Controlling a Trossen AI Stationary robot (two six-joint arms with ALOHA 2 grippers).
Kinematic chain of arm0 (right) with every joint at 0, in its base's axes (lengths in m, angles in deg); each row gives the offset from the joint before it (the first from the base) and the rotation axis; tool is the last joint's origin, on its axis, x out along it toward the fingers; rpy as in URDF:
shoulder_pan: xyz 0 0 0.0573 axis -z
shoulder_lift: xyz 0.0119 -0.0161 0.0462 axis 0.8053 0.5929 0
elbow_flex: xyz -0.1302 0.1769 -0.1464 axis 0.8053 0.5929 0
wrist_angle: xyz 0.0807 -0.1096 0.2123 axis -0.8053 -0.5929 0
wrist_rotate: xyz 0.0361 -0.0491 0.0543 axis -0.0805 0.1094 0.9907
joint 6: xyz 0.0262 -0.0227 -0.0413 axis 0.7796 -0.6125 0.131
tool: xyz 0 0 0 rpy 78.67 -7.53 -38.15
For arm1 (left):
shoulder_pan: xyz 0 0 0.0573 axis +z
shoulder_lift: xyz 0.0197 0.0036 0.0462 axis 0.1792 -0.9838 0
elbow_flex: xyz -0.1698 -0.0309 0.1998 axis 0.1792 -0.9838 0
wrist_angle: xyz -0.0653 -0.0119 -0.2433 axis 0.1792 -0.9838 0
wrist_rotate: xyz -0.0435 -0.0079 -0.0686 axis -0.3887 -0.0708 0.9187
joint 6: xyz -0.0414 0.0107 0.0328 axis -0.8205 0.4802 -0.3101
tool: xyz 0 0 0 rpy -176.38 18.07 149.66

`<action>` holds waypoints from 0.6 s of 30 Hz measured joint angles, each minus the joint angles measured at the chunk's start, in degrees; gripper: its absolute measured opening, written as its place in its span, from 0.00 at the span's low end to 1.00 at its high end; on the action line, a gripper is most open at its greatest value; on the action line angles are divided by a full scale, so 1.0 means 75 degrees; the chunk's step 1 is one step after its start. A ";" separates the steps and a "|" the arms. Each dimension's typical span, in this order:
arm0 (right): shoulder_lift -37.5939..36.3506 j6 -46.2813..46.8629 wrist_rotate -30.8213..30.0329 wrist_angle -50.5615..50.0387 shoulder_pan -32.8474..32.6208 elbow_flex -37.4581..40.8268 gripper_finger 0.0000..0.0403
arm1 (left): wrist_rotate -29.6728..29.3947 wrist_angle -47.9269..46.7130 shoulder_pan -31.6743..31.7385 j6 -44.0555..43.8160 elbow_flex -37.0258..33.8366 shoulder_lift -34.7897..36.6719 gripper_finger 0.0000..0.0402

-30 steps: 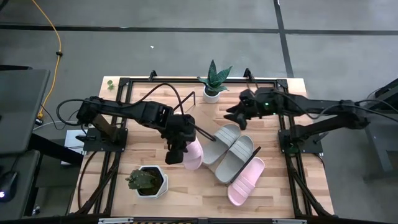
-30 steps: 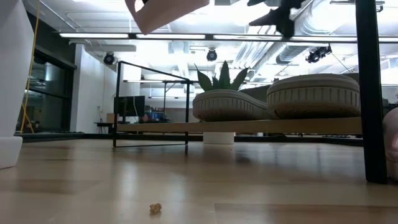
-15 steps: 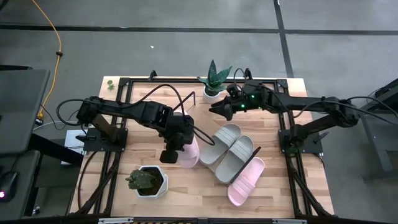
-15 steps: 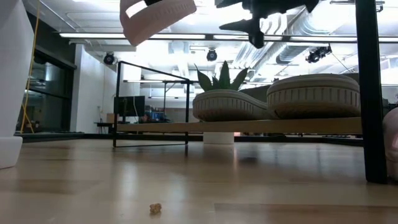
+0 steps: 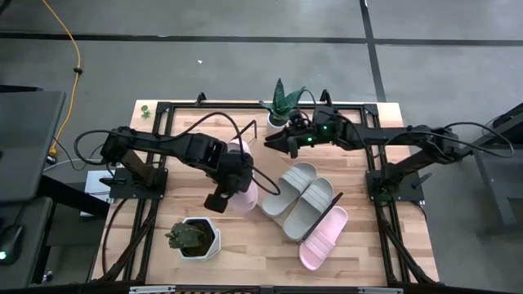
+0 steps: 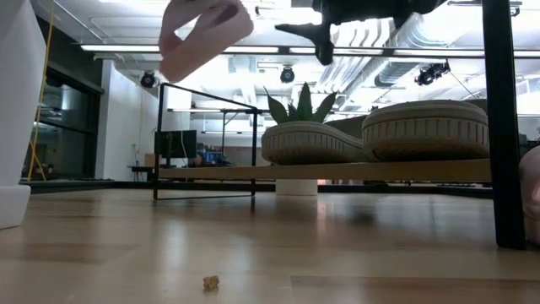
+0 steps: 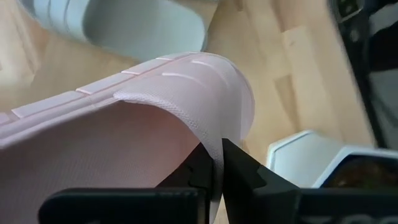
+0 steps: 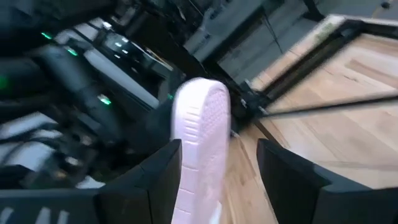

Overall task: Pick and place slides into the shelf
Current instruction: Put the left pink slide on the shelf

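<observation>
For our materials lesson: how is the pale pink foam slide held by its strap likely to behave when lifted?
The pale pink foam slide looks light: the left gripper holds it aloft by the strap edge alone. Its thin strap probably flexes. Hanging from one edge, it may swing.

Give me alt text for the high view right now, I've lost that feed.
The left gripper holds a pale pink slide lifted over the table's middle, while the open right gripper reaches toward it from beside a potted plant. Two grey slides lie on the shelf and another pink slide lies on the table beside it.
</observation>
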 joint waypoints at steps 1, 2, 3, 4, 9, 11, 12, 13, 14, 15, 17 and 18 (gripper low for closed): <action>0.0052 0.0078 0.0033 0.0142 0.0008 -0.0006 0.49 | -0.0109 -0.0077 0.0000 0.0103 0.0000 0.0000 0.03; 0.0108 0.0122 0.0037 0.0227 0.0009 -0.0007 0.49 | -0.0193 -0.0139 0.0000 0.0179 0.0000 0.0000 0.02; 0.0159 0.0130 0.0036 0.0286 0.0012 -0.0007 0.49 | -0.0235 -0.0171 0.0000 0.0227 0.0000 0.0000 0.01; 0.0204 0.0134 0.0037 0.0302 0.0015 -0.0007 0.49 | -0.0241 -0.0176 0.0003 0.0272 0.0000 0.0000 0.01; 0.0277 0.0189 0.0007 0.0435 0.0024 -0.0009 0.49 | -0.0290 -0.0265 0.0003 0.0486 0.0000 0.0000 0.03; 0.0282 0.0189 -0.0016 0.0418 0.0036 -0.0094 0.49 | -0.0291 -0.0273 0.0003 0.0572 0.0003 -0.0049 0.03; 0.0283 0.0189 -0.0017 0.0423 0.0043 -0.0162 0.49 | -0.0290 -0.0275 0.0003 0.0607 0.0006 -0.0081 0.03; 0.0283 0.0189 -0.0017 0.0426 0.0044 -0.0236 0.49 | -0.0290 -0.0287 0.0003 0.0608 0.0004 -0.0105 0.03; 0.0283 0.0189 -0.0017 0.0423 0.0044 -0.0318 0.49 | -0.0290 -0.0280 0.0003 0.0608 0.0003 -0.0124 0.03; 0.0282 0.0185 -0.0017 0.0361 0.0044 -0.0394 0.49 | -0.0290 -0.0245 0.0003 0.0612 0.0006 -0.0177 0.02; 0.0280 0.0071 -0.0020 0.0091 0.0018 -0.0515 0.49 | -0.0281 -0.0232 0.0003 0.0624 0.0010 -0.0250 0.01; 0.0280 0.0011 -0.0036 -0.0023 -0.0026 -0.0544 0.49 | -0.0266 -0.0278 0.0003 0.0617 -0.0001 -0.0270 0.01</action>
